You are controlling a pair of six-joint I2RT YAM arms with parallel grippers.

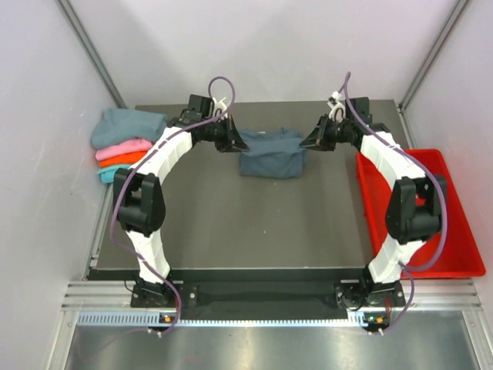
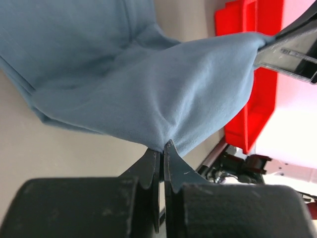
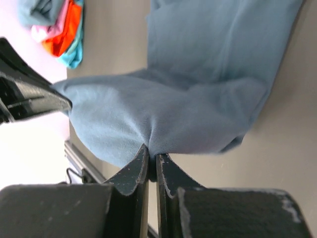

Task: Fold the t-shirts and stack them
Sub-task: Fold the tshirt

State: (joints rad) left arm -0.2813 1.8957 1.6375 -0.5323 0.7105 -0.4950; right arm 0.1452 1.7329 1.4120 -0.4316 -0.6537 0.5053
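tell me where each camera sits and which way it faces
Top external: fixed above and behind the arm bases, looking down on the table; both whole arms show, left gripper and right gripper shut on the blue-grey t-shirt.
Left wrist: on the left wrist, facing the red tray across the shirt; its own fingers show.
Right wrist: on the right wrist, facing the folded stack; its own fingers show.
Shared: both wrist views show the same shirt and the opposite gripper.

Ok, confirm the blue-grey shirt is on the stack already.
No, the left end effector and right end effector hold the shirt mid-table, apart from the stack.
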